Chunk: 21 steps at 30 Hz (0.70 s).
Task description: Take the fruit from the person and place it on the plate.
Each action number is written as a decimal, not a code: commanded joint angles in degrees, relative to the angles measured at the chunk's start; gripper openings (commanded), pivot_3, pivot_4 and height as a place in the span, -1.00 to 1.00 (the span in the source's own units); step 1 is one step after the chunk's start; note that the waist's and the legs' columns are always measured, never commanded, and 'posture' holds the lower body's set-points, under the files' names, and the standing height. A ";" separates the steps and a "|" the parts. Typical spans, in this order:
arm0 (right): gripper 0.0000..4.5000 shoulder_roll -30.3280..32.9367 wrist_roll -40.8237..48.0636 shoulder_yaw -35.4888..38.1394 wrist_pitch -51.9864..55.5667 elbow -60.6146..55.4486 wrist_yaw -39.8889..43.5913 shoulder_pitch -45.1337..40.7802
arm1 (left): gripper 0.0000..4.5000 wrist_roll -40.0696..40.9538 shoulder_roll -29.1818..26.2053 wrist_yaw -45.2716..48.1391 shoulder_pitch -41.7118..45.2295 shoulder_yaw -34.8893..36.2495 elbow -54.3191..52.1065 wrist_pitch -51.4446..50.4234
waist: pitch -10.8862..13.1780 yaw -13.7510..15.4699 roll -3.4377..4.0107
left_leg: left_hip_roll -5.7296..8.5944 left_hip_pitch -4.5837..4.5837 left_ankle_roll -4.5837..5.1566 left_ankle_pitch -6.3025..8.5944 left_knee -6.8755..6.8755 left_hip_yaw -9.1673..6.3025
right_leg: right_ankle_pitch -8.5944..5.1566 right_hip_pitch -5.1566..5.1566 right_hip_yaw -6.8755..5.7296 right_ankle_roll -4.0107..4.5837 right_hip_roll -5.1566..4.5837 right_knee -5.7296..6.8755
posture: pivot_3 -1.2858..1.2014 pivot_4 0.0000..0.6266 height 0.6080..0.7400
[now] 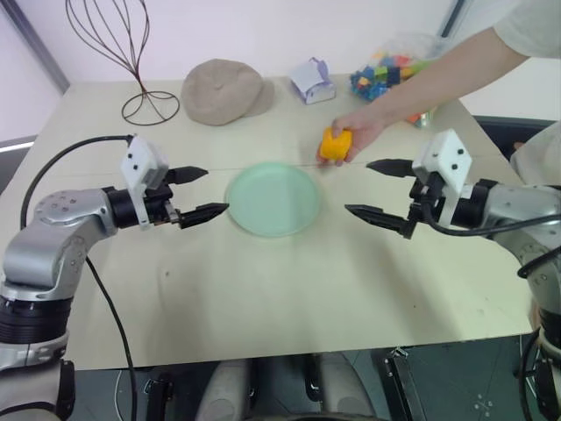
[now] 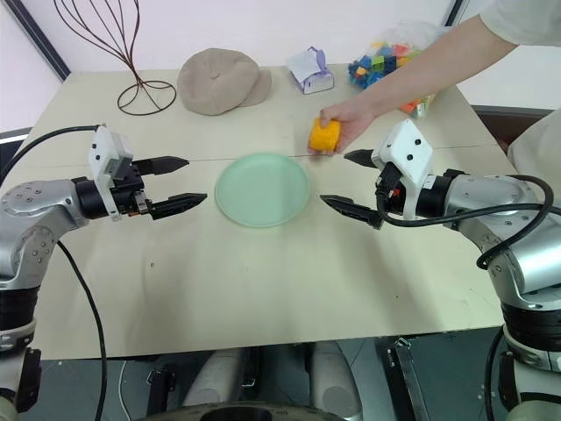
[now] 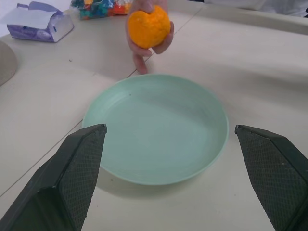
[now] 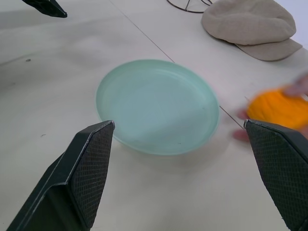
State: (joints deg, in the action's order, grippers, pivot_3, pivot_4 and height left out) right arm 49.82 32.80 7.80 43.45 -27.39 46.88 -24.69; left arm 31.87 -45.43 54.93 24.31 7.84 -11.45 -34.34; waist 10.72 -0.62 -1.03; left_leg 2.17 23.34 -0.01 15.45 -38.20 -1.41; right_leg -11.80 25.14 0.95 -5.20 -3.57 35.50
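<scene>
Handover step: the person's hand (image 1: 364, 132) offers the fruit (image 1: 336, 143) right of centre, just beyond the plate (image 1: 273, 199). Both tools, left tool (image 1: 195, 193) and right tool (image 1: 382, 189), are released and empty; next, the right one likely must reach and close on it.

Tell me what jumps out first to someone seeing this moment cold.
The bright orange fruit in the person's hand, held just past the far right rim of the empty mint-green plate at mid-table. Flanking the plate, the left gripper and right gripper both stand open, pointing inward.
</scene>
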 commanded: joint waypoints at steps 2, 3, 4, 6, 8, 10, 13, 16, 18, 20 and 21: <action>0.96 0.74 0.32 1.71 -0.77 -1.56 -0.34 -0.62 | 1.00 0.48 -0.19 -0.15 0.60 1.37 -1.31 0.92 | 0.00 0.00 0.00 | 0.00 0.00 0.00 0.00 0.00 0.00 | 0.00 0.00 0.00 0.00 0.00 0.00 | 0.03 -0.52 1.00; 0.96 0.69 0.33 1.68 -0.78 -1.56 -0.38 -0.65 | 1.00 0.38 -0.30 -0.21 0.66 1.32 -1.14 0.77 | 0.00 0.00 0.00 | 0.00 0.00 0.00 0.00 0.00 0.00 | 0.00 0.00 0.00 0.00 0.00 0.00 | 0.03 -0.52 1.00; 0.96 0.65 0.35 1.66 -0.80 -1.56 -0.42 -0.65 | 1.00 0.68 -0.24 -0.25 0.71 1.42 -1.04 0.43 | 0.00 0.00 0.00 | 0.00 0.00 0.00 0.00 0.00 0.00 | 0.00 0.00 0.00 0.00 0.00 0.00 | 0.03 -0.52 1.00; 0.96 0.63 0.30 1.58 -0.88 -1.59 -0.48 -0.56 | 1.00 1.45 -0.01 -0.36 0.95 1.88 -1.10 -0.04 | 0.00 0.00 0.00 | 0.00 0.00 0.00 0.00 0.00 0.00 | 0.00 0.00 0.00 0.00 0.00 0.00 | 0.03 -0.52 1.00; 0.96 0.63 0.34 1.57 -0.87 -1.63 -0.53 -0.52 | 1.00 1.83 0.08 -0.34 1.01 2.07 -1.11 0.01 | 0.00 0.00 0.00 | 0.00 0.00 0.00 0.00 0.00 0.00 | 0.00 0.00 0.00 0.00 0.00 0.00 | 0.03 -0.52 1.00; 0.96 0.62 0.43 1.64 -0.85 -1.66 -0.56 -0.50 | 1.00 2.03 0.09 -0.38 0.99 2.10 -1.11 0.21 | 0.00 -0.01 0.00 | 0.00 0.00 0.00 0.00 0.00 0.00 | 0.00 0.00 0.00 0.00 0.00 0.00 | 0.03 -0.52 1.00; 0.96 0.63 0.47 1.71 -0.81 -1.69 -0.61 -0.49 | 1.00 2.18 -0.05 -0.40 0.92 2.03 -1.11 0.43 | 0.00 0.00 0.00 | 0.00 0.00 0.00 0.00 -0.01 0.00 | 0.00 0.00 0.00 0.00 0.00 0.01 | 0.03 -0.52 1.00; 0.96 0.69 0.45 1.76 -0.80 -1.75 -0.64 -0.42 | 1.00 2.18 -0.13 -0.31 0.79 2.05 -0.99 0.59 | 0.00 0.00 0.00 | 0.00 0.00 0.00 0.00 -0.01 0.00 | 0.00 0.00 0.00 0.00 0.00 0.01 | 0.03 -0.52 1.00; 0.96 0.78 0.48 1.88 -0.78 -1.82 -0.61 -0.30 | 1.00 2.23 -0.08 -0.38 0.71 2.10 -1.09 0.57 | 0.00 0.00 0.00 | 0.00 0.00 0.00 0.00 -0.01 0.00 | 0.00 0.00 0.00 0.00 0.00 0.01 | 0.03 -0.52 1.00; 0.96 0.85 0.51 1.91 -0.71 -1.81 -0.59 -0.35 | 1.00 2.29 -0.05 -0.36 0.69 2.15 -1.05 0.60 | 0.00 0.00 0.00 | 0.00 0.00 0.00 0.00 -0.01 0.00 | 0.00 0.00 0.00 0.00 0.00 0.01 | 0.03 -0.52 1.00; 0.96 0.89 0.47 1.88 -0.72 -1.79 -0.57 -0.38 | 1.00 2.28 -0.05 -0.31 0.68 2.16 -0.99 0.65 | 0.00 0.00 0.00 | 0.00 0.00 0.00 0.00 -0.01 0.00 | 0.00 0.00 0.00 0.00 0.00 0.01 | 0.03 -0.52 1.00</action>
State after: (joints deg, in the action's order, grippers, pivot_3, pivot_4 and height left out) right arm 49.82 32.80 7.80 43.42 -27.39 46.40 -24.69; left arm 33.22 -45.41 54.63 24.39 7.95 -11.43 -34.50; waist 10.72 -0.62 -1.03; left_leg 2.17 23.34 -0.01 15.45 -38.20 -1.41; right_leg -11.80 25.14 0.95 -5.20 -3.57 35.50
